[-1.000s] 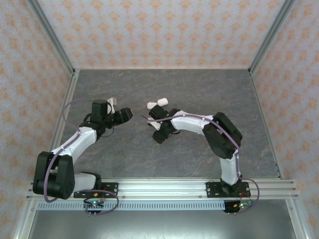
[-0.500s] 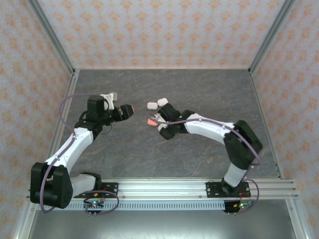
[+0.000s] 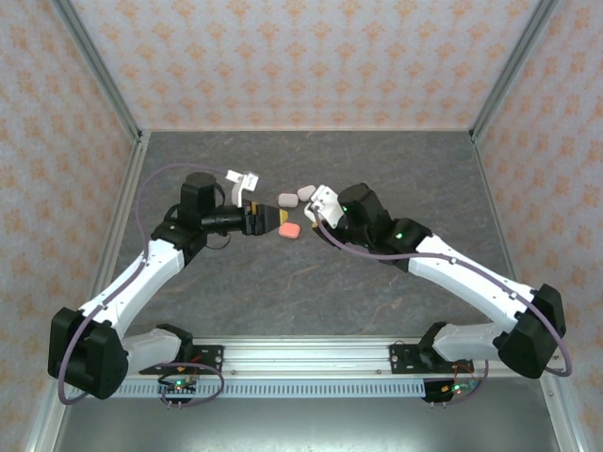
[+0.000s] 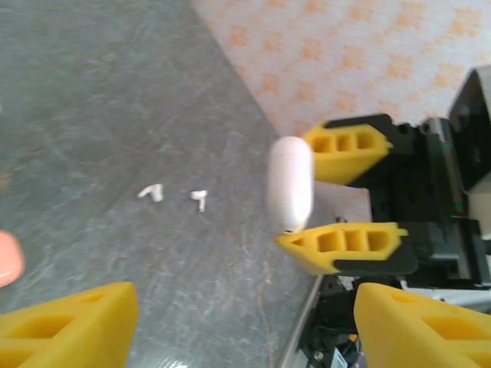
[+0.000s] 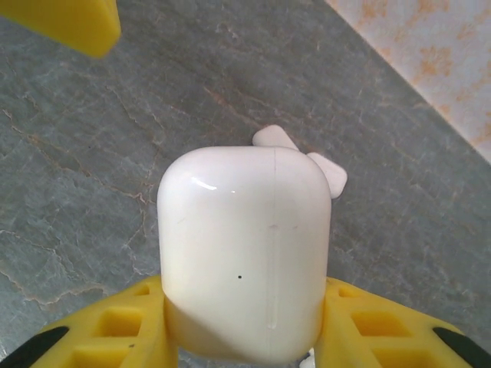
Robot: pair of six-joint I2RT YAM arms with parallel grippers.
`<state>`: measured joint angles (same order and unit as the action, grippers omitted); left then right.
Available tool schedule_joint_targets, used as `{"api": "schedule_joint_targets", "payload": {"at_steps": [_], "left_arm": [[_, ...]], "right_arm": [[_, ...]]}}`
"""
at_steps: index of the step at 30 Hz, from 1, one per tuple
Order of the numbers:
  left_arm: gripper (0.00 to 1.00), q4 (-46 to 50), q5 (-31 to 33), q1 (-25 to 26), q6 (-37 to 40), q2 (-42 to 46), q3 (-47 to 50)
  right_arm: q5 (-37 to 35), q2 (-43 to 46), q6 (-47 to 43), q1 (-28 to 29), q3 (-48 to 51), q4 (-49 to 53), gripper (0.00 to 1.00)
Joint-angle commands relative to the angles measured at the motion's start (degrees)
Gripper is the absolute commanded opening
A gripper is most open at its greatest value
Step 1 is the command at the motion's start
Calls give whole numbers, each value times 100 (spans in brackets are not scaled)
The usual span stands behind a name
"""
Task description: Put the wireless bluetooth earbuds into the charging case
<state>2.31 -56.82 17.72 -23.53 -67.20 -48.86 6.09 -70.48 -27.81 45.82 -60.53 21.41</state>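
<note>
At centre frame, my right claw (image 5: 244, 341) clamped a white charging case (image 5: 244, 245); my left claw (image 4: 247, 300) hung open and empty; two white earbuds (image 4: 151, 192) lay on the bench (image 4: 100, 84), left of centre.

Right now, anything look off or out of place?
Nothing spilled or damaged. One snag: the case held in the right gripper has its lid shut, and two earbuds lie loose on the table, so nothing can go in yet.
</note>
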Motion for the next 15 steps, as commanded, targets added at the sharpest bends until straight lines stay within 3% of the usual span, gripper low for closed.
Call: {"api": "schedule_joint_targets", "payload": {"at_steps": [1,15], "left_arm": [[75,-365,-118,282,-6,-179,-349],[64,-756,-11,943,-274,-1095,-843]], "right_arm": [[-109,209,-258,40,103,-164,40],[77,236,-383,76,181,-229,40]]}}
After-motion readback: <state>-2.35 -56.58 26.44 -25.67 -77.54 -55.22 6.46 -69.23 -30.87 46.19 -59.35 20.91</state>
